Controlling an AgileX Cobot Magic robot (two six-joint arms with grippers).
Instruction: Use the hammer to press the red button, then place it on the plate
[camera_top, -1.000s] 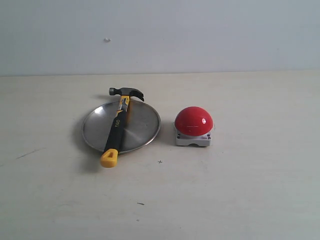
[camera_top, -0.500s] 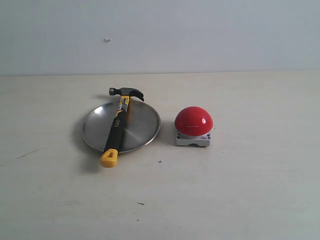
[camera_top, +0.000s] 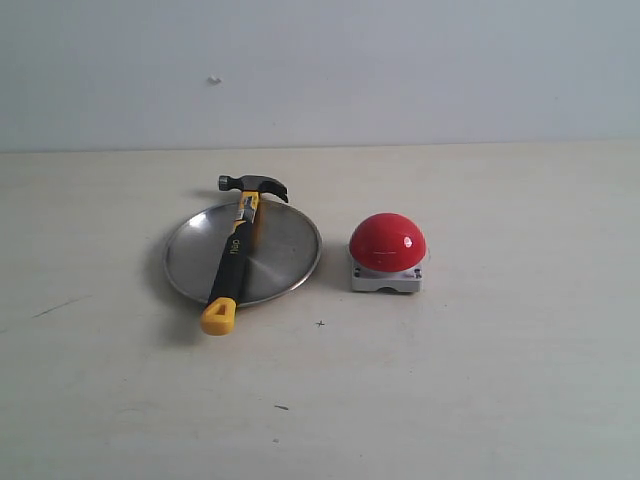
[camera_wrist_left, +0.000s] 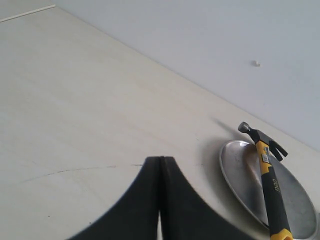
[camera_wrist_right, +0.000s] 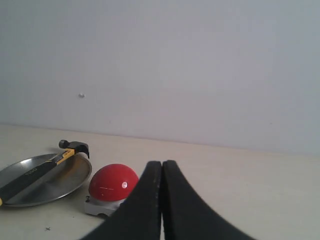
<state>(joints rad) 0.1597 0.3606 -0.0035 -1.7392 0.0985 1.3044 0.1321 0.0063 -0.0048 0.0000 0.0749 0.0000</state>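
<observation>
The hammer (camera_top: 237, 247) lies across the silver plate (camera_top: 285, 250); its dark head overhangs the far rim and its yellow butt end sticks out over the near rim. The red button (camera_top: 387, 241) stands just right of the plate on its grey base. Neither gripper shows in the exterior view. In the left wrist view my left gripper (camera_wrist_left: 160, 159) is shut and empty, well away from the hammer (camera_wrist_left: 270, 181) and plate (camera_wrist_left: 240, 172). My right gripper (camera_wrist_right: 161, 162) is shut and empty too, with the red button (camera_wrist_right: 112, 183), plate (camera_wrist_right: 70, 182) and hammer (camera_wrist_right: 35, 172) beyond it.
The pale table (camera_top: 480, 380) meets a plain grey wall (camera_top: 400, 70) at the back. A few small dark specks (camera_top: 320, 323) mark the tabletop near the front.
</observation>
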